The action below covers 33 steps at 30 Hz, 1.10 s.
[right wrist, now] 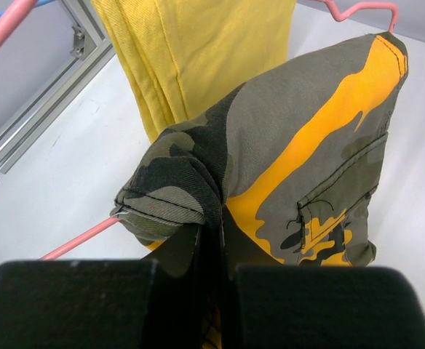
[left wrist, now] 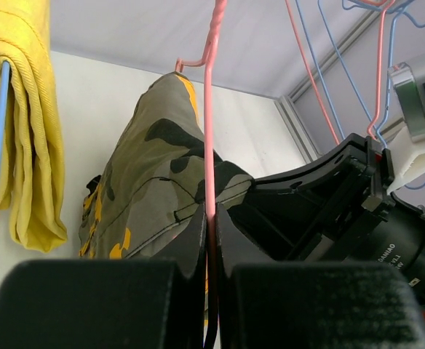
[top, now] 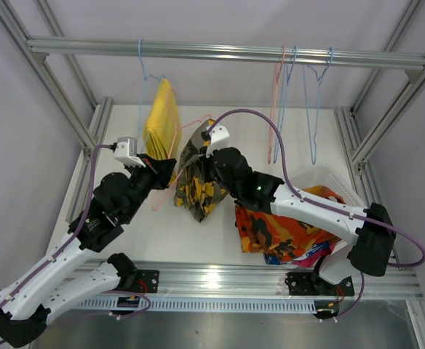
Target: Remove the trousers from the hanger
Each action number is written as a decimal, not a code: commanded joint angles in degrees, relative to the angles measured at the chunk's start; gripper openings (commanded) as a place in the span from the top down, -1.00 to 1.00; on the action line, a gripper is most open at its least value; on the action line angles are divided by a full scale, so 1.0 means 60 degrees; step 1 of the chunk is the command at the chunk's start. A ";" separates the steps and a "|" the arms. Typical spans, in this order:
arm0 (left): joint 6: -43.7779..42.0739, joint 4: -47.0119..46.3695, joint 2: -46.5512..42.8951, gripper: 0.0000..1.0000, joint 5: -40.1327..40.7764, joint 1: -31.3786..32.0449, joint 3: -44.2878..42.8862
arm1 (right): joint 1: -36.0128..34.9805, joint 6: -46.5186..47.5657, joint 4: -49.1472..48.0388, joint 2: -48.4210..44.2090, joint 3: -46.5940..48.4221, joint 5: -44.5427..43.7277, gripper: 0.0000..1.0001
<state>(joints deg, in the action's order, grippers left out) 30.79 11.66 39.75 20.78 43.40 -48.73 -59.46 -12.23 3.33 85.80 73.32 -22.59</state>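
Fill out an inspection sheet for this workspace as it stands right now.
Surface: white table, with a trouser pile at its right.
Job's things: yellow trousers hang on a blue hanger from the rail. Camouflage trousers are draped on a pink hanger, which is off the rail. Orange-red patterned trousers lie over blue-and-white trousers and magenta trousers.
Clutter: empty hangers on the rail; a pale bin behind the pile.
Grippers: left gripper has its fingers shut on the pink hanger wire. Right gripper has its fingers shut on a fold of the camouflage trousers.
Cables: a purple cable runs along each arm.
Surroundings: aluminium frame, white walls.
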 commanded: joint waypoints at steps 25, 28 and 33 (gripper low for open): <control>-0.0370 -0.1006 -0.0047 0.99 0.0082 0.0033 -0.0229 | -0.0329 -0.0774 -0.1698 0.1301 0.0114 0.0660 -0.03; -0.0370 -0.1006 -0.0033 0.99 0.0082 0.0033 -0.0228 | -0.0329 -0.0774 -0.1829 0.1344 0.0085 0.0616 -0.04; -0.0356 -0.1006 -0.0076 0.99 0.0039 0.0033 -0.0170 | -0.0344 -0.0730 -0.1991 0.1374 0.0041 0.0265 -0.02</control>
<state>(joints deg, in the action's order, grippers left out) 29.82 11.92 40.18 20.84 43.38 -48.73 -61.30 -16.47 -3.86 93.43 73.03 -17.89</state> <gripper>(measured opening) 0.023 0.514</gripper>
